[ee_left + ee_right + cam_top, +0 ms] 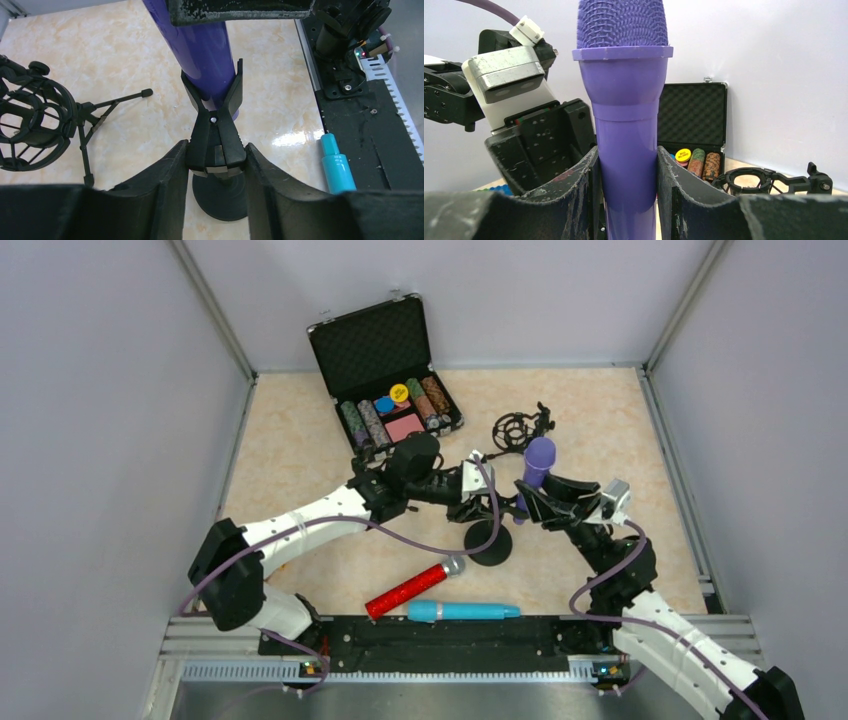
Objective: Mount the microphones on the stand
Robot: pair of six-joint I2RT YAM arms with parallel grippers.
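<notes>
The black stand has a round base (490, 544) and a spring clip (214, 131) on top. My left gripper (216, 151) is shut on the clip's handles, so its prongs stand spread around the lower end of the purple microphone (205, 47). My right gripper (626, 172) is shut on the purple microphone (624, 100) and holds it upright over the stand (537, 464). The glittery red microphone (410, 588) and the light blue microphone (463, 611) lie on the table near the front edge. The blue one's end shows in the left wrist view (335, 167).
An open black case of poker chips (385, 370) stands at the back. A black shock mount on a small tripod (518, 428) stands behind the purple microphone, also in the left wrist view (30, 125). A black rail (430, 640) runs along the near edge.
</notes>
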